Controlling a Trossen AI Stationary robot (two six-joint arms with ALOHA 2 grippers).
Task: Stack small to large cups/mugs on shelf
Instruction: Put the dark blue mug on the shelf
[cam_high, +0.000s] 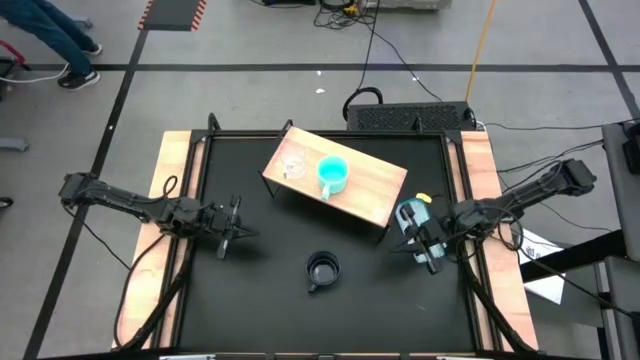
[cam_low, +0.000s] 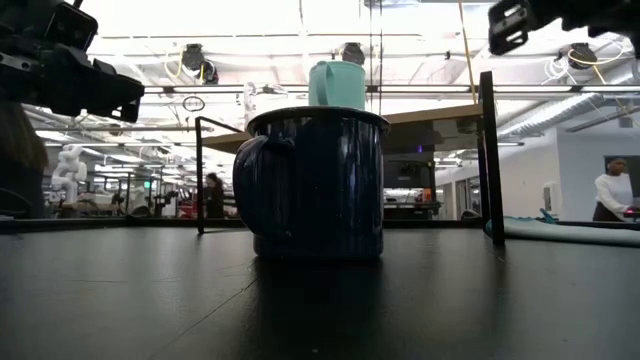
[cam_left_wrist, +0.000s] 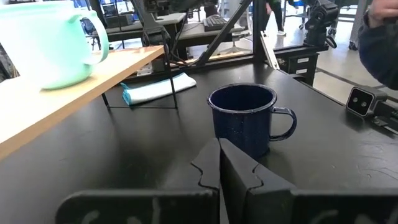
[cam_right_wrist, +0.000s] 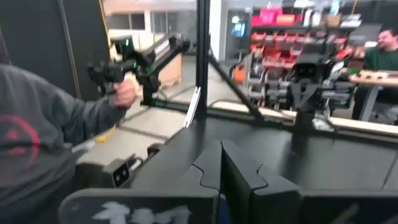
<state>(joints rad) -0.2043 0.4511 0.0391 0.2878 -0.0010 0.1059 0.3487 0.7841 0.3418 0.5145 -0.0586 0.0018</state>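
Your left gripper (cam_high: 238, 232) is hovering over the tabletop (cam_high: 260, 300) with its jaws pressed together, holding nothing; the black mug (cam_high: 322, 270) is sitting just ahead of the fingertips (cam_left_wrist: 219, 163), apart from them, handle out to one side. Your right gripper (cam_high: 432, 250) is waiting at the table's right side, jaws together and empty. The turquoise mug (cam_high: 333, 175) and the clear cup (cam_high: 293, 166) are standing side by side on the wooden shelf (cam_high: 375, 190).
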